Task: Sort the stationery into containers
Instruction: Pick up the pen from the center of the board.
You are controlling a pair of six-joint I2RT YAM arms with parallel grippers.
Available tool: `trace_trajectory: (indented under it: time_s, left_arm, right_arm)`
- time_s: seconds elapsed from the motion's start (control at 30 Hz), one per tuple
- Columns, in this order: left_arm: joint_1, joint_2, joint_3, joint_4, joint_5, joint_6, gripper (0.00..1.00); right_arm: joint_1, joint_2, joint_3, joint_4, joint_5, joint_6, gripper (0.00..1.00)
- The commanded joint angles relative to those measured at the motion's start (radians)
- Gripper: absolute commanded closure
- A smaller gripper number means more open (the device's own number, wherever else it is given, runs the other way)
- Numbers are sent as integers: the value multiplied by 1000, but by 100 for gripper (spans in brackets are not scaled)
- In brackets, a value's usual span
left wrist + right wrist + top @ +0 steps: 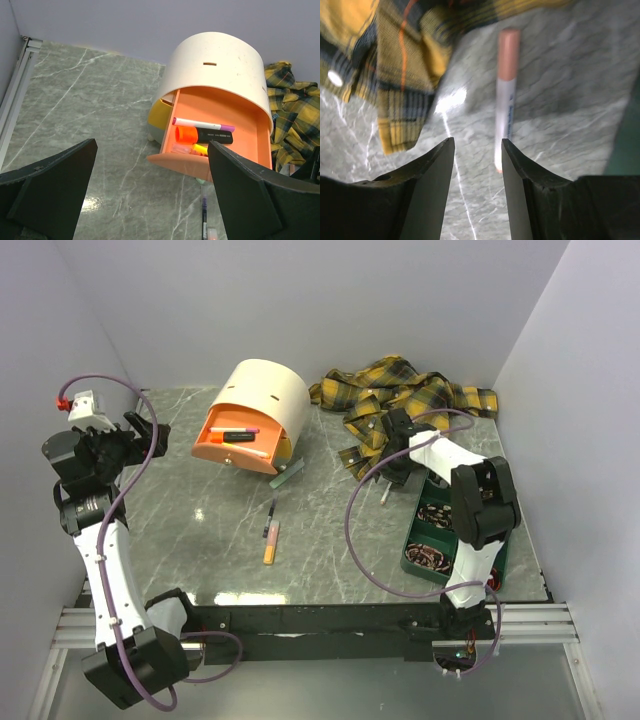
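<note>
On worktop point(560, 75) just off shirt point(400, 65) hem: pink-capped pen point(506, 90), long axis pointing away from right pincer point(477, 142), just off its narrowly spread, empty jaws on the side away from shirt. Left pincer point(152, 144) spread wide, well away from shirt.

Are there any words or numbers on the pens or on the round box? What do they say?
Nothing here can be read for sure.
Black marker in the orange drawer: pale print on its barrel, too small to read.
White pen with the pink cap: blue print along its barrel, too blurred to read.
Cream box: no words or numbers, only a small slot.
</note>
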Motion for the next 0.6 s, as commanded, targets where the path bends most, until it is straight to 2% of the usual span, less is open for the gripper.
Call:
trace_trajectory:
  time_s: [0.0,0.4,0.53,0.57]
  left_arm:
    - [0,6,16,19,4,8,1]
    - [0,34,20,26,1,7,0]
    - [1,40,19,24,1,8,1]
    - [1,40,20,22,-1,8,1]
  right_arm:
    - [-30,-9,26,-12,63,13,50]
    - [-48,72,16,39,63,-49,53]
    - [-50,102,28,42,57,-63,65]
    - [-47,103,26,37,58,-63,72]
